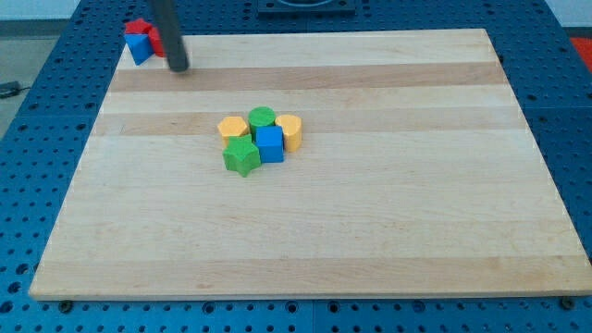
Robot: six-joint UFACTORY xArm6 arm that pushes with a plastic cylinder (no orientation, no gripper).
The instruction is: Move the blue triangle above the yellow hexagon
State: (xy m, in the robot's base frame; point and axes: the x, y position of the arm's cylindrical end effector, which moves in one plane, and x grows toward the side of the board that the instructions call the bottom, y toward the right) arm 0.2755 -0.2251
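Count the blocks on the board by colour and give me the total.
Yellow: 2, a hexagon and a block
Green: 2, a cylinder and a star
Blue: 2, a cube and a triangle
Red: 2, both blocks
Total: 8

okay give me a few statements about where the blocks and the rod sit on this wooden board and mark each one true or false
1. The blue triangle block sits at the view's top left corner of the wooden board. True.
2. My tip touches the central cluster. False: it is far from it, just right of the blue triangle and the red blocks.
3. The yellow hexagon block is at the cluster's left. True.
4. The blue cube stands alone at the board's right edge. False: it is in the cluster, beside the green star-shaped block.
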